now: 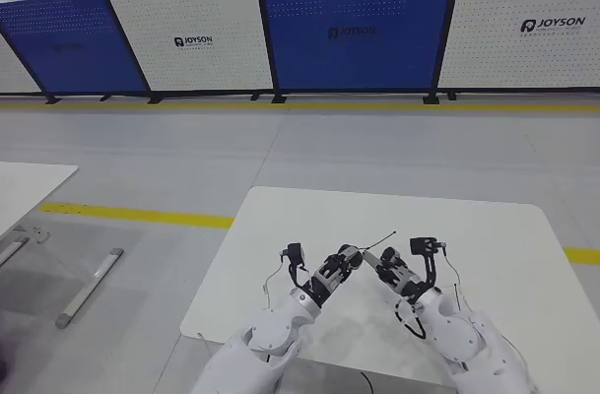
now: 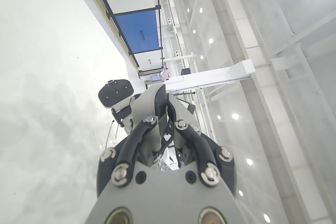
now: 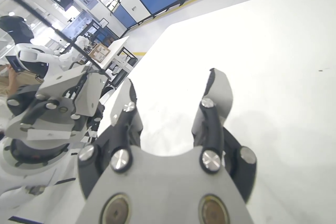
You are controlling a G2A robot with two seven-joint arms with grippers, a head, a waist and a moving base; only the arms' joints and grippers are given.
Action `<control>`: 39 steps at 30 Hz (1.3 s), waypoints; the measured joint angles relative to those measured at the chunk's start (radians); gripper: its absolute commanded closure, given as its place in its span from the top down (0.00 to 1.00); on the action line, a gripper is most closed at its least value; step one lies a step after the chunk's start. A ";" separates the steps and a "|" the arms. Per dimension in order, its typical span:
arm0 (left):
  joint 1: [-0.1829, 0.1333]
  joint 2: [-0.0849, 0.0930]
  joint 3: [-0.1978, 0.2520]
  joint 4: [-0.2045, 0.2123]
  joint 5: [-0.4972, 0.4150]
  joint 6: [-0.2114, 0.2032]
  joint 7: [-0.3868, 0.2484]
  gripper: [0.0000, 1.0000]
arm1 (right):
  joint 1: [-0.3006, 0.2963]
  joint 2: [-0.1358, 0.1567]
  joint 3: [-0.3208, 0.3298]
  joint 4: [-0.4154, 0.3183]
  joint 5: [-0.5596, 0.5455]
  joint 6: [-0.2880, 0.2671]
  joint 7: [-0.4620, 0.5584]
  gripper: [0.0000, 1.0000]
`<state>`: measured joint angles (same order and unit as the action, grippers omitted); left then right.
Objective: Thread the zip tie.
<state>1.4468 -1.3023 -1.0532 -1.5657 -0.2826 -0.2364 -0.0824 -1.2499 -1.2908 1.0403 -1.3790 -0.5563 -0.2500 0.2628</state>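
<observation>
Left gripper (image 2: pixel 164 100) was over the near half of the white table (image 1: pixel 477 231), roughly mid-width. Its claw was pressed together on a thin dark strip, which was probably the tie, though the left wrist view was poor on that.

Right gripper (image 3: pixel 172 89) was over the same near half of the table, just beside the left one on its right. Its claw was spread wide with nothing between the fingers (image 3: pixel 221 88), and only bare tabletop showed through the gap.

Zip tie (image 3: pixel 55 29) was black and thin, and pinched at one end by the left gripper. In the right wrist view it ran straight out from the left claw. In the top view its free end stuck out above the table, angled toward the far edge and passing close by the right claw. I couldn't tell whether it touched that claw. It was not lying on the table.

A yellow floor line (image 1: pixel 132 213) ran past the table's left edge, and a second white table (image 1: pixel 14 187) stood well off to that side. Well beyond the far edge stood a row of blue and white panels (image 1: pixel 354 39).
</observation>
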 measured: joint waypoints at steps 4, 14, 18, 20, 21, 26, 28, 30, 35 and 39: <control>0.000 -0.001 0.003 0.005 0.005 -0.002 0.007 0.00 | -0.005 0.000 -0.003 -0.006 -0.010 -0.012 0.006 0.41; -0.007 -0.007 0.023 0.026 0.035 -0.008 0.034 0.00 | -0.029 0.003 0.008 -0.035 -0.013 -0.040 0.001 0.33; -0.009 -0.009 0.028 0.033 0.040 -0.009 0.036 0.00 | -0.034 0.004 0.012 -0.039 -0.013 -0.042 -0.001 0.31; -0.010 -0.009 0.030 0.036 0.044 -0.009 0.038 0.00 | -0.035 0.004 0.013 -0.040 -0.015 -0.044 0.000 0.25; -0.011 -0.010 0.031 0.037 0.046 -0.008 0.040 0.00 | -0.036 0.004 0.013 -0.041 -0.016 -0.045 0.000 0.26; -0.016 -0.012 0.037 0.042 0.050 -0.005 0.047 0.00 | -0.036 0.004 0.011 -0.042 -0.020 -0.049 0.009 0.25; -0.019 -0.013 0.039 0.045 0.050 -0.004 0.049 0.00 | -0.036 0.004 0.009 -0.042 -0.022 -0.049 0.012 0.26; -0.021 -0.014 0.040 0.047 0.050 -0.003 0.051 0.00 | -0.035 0.003 0.008 -0.041 -0.023 -0.050 0.014 0.25; -0.030 -0.017 0.043 0.058 0.049 0.003 0.055 0.00 | -0.031 0.002 0.007 -0.039 -0.019 -0.051 0.014 0.26; -0.038 -0.019 0.046 0.070 0.049 0.005 0.057 0.00 | -0.026 0.000 0.006 -0.034 -0.014 -0.052 0.010 0.25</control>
<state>1.4091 -1.3218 -1.0067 -1.4955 -0.2339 -0.2310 -0.0250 -1.2757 -1.2905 1.0461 -1.4133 -0.5706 -0.3016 0.2724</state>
